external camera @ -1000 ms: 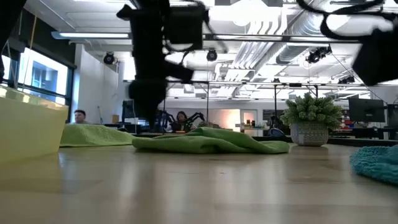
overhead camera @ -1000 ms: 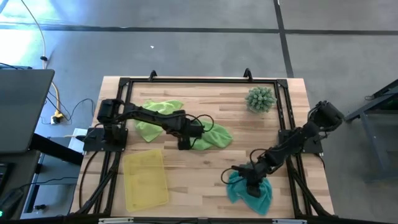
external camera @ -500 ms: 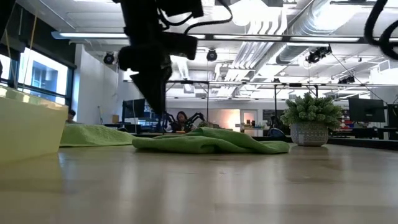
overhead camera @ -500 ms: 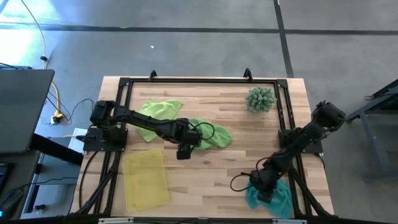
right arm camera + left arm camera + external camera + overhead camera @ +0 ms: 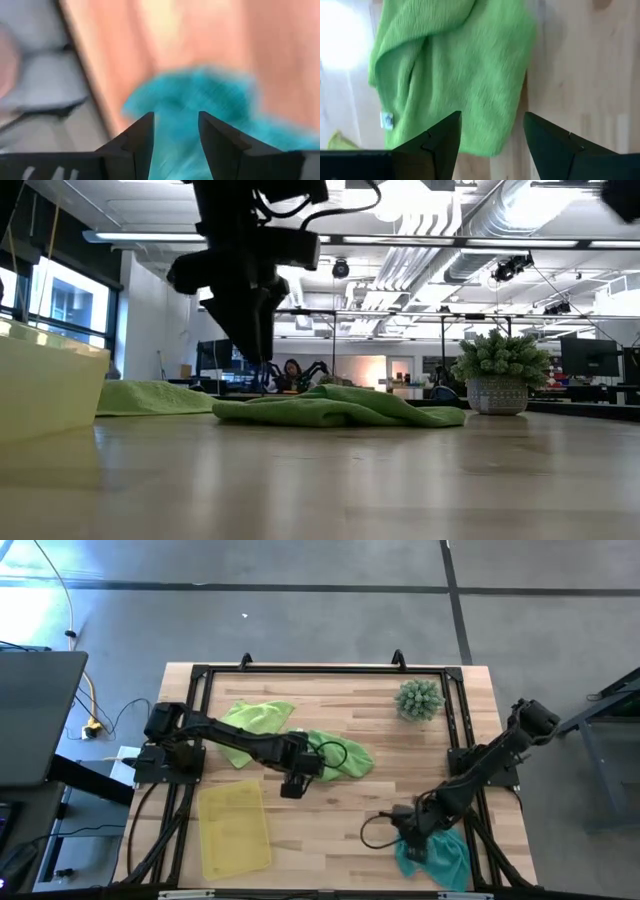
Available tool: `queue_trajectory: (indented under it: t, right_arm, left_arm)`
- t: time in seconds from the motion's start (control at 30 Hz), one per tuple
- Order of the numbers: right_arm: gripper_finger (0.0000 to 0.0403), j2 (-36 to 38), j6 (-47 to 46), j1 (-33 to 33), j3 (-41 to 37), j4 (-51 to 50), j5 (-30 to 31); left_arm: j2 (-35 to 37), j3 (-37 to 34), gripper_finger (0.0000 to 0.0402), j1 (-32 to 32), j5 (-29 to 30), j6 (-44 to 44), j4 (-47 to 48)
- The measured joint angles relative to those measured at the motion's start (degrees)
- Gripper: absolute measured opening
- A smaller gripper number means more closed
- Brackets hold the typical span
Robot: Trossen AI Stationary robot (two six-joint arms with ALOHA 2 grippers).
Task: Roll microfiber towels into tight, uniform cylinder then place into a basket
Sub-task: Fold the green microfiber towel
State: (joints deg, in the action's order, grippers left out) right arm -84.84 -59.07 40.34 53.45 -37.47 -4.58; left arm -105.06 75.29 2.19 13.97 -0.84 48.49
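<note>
A lime green towel [image 5: 340, 760] [image 5: 340, 408] [image 5: 455, 75] lies crumpled at the table's middle. My left gripper [image 5: 291, 788] [image 5: 250, 345] [image 5: 492, 135] hangs open above its near left edge, pointing down and clear of it. A second lime towel [image 5: 250, 725] [image 5: 150, 395] lies flat at the far left. The teal towel [image 5: 440, 860] [image 5: 200, 100] lies bunched at the near right corner. My right gripper [image 5: 413, 842] [image 5: 176, 125] is open just above its left part. The yellow basket [image 5: 235, 830] [image 5: 45, 385] stands at the near left.
A spiky green plant in a pot [image 5: 418, 698] [image 5: 497, 375] stands at the far right. A black frame [image 5: 200, 675] runs around the table's edges. Bare wood lies between the basket and the teal towel.
My right gripper went toward the table's right near corner, and the teal towel slid there with it and bunched up. The gripper then rose off the towel. My left gripper drew back toward the near edge, off the lime towel, rose a little and rolled about its own axis.
</note>
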Motion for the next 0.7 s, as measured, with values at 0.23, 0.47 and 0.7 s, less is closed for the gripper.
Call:
queue_trajectory:
  t: [0.23,0.47,0.7]
  right_arm:
    - [0.0147,0.02,12.17,-10.63,2.23,-8.28,16.28]
    - [0.0147,-0.02,26.91,-25.68,-3.32,6.99,16.96]
    - [0.0147,-0.13,39.90,-32.87,-11.56,35.26,16.66]
  left_arm:
    - [1.93,-1.66,0.0204,-1.58,0.33,-1.50,4.31]
    - [2.30,-1.53,0.0204,-1.87,0.35,-1.97,4.01]
    - [6.01,-1.46,0.0204,-1.47,-0.50,-6.40,7.54]
